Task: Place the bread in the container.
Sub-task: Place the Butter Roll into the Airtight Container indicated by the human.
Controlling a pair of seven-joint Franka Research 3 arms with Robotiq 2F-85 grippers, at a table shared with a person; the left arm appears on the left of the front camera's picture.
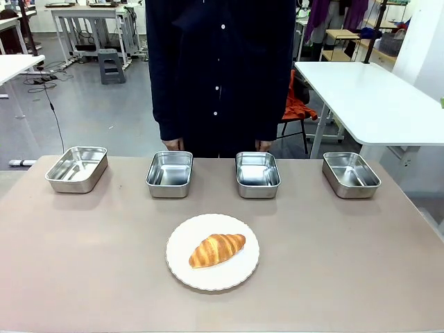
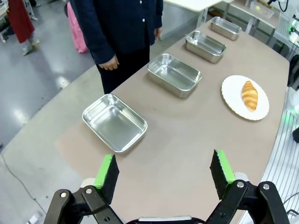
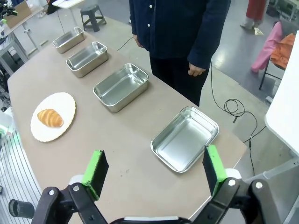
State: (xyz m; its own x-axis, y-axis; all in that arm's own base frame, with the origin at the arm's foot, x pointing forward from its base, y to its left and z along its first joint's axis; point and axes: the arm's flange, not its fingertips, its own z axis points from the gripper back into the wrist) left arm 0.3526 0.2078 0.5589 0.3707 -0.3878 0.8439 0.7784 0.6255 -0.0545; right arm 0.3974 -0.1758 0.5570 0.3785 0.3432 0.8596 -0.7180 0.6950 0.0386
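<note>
Bread lies on the white plate at the near middle of the bench. Its long axis runs left to right, with the right tip swung slightly far. My left gripper hangs over the left end and my right gripper over the right end, both wide open and empty. Neither looks clearly nearer to me, so either arm must reach inward toward the middle.

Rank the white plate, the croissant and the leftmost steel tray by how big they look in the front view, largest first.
1. white plate
2. leftmost steel tray, though it sits farther from the camera
3. croissant, lying on the plate
</note>
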